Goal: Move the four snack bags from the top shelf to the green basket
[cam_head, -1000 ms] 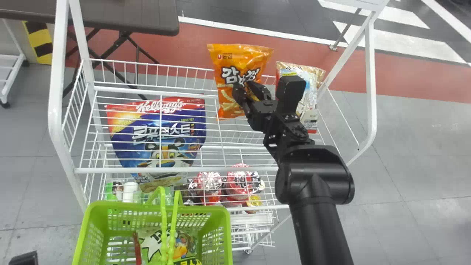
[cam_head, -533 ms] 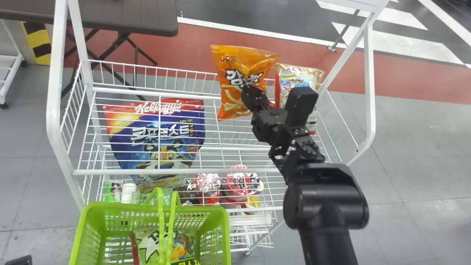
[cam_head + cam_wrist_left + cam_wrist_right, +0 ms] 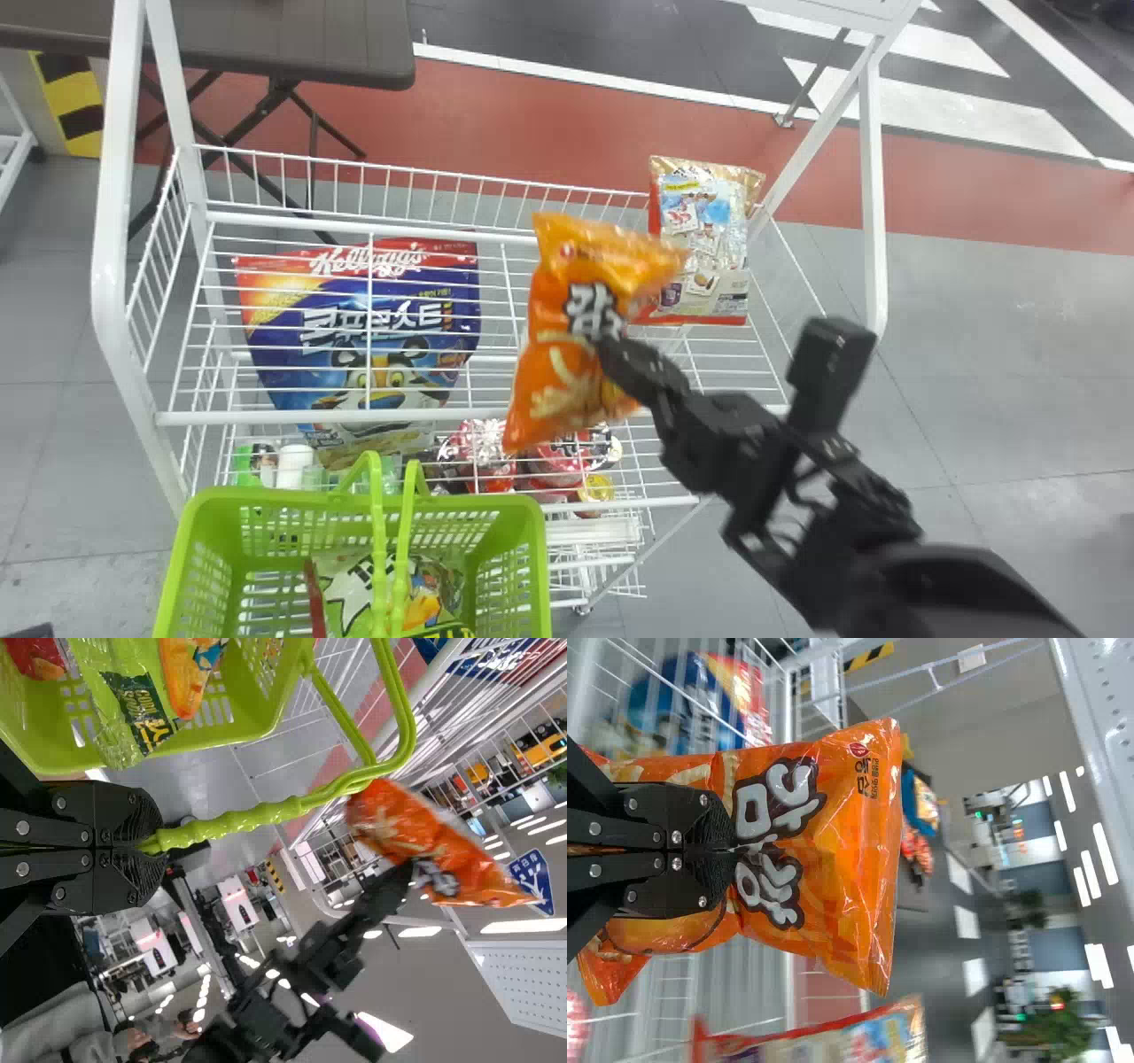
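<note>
In the head view, my right gripper [image 3: 611, 353] holds the orange snack bag [image 3: 567, 390] by its middle, above the front half of the top shelf. The right wrist view has the right gripper [image 3: 733, 850] shut on the orange bag [image 3: 850, 850]. A beige and red snack bag [image 3: 704, 239] leans at the shelf's back right. The green basket [image 3: 530, 549] stands front left with a green snack bag [image 3: 350, 589] inside. My left gripper [image 3: 152, 849] is shut on the basket's green handle [image 3: 235, 822]; the orange bag [image 3: 443, 855] hangs beyond it.
The white wire rack [image 3: 425, 415] has a raised back rail and tall side posts. Below the top wires are a large blue cereal bag [image 3: 381, 354] and several red-lidded cups [image 3: 483, 456]. A dark table [image 3: 292, 44] stands behind at the left.
The orange bag has come off the back rail toward the front with my right gripper, tilting on the way. The right arm has swung down and right; the view has shifted slightly.
</note>
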`<state>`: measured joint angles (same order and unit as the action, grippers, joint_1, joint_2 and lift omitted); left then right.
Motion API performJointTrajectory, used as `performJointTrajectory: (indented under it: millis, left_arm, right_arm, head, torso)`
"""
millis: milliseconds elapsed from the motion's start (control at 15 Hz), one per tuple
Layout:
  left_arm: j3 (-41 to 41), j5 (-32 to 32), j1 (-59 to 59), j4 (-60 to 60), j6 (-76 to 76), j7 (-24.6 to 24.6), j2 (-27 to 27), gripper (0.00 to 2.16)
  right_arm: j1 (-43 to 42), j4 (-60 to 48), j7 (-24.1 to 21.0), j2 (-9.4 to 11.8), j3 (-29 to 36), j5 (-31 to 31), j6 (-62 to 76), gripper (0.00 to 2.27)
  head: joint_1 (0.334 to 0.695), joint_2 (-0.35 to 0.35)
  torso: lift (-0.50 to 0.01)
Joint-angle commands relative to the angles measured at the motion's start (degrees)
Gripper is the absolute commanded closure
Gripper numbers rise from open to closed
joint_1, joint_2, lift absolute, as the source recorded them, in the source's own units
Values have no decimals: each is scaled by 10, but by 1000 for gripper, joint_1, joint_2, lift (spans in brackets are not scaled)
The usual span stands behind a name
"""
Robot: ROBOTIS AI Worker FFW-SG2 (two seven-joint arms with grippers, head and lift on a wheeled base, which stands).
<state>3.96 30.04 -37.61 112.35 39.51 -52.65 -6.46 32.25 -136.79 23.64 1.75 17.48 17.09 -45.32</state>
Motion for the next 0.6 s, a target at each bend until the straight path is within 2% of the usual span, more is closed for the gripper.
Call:
performJointTrajectory:
  millis: [0,200,533]
  left_arm:
    - [-2,-2,0,0,0,1,3,1777]
    - [-6,-1,0,1,0,-3,7,1777]
    - [-2,-1,1,3,-2,-3,11,1777]
  right_arm:
    - [59,-39,16,-10,39,37,-70,2226]
    - [83,-15,37,-12,49,63,-141,2226]
    - [81,57,48,-3,11,43,-178,2226]
  head:
    - [695,-350]
    - [695,-350]
    - [695,-350]
  torso:
    - [0]
    - [0]
    - [0]
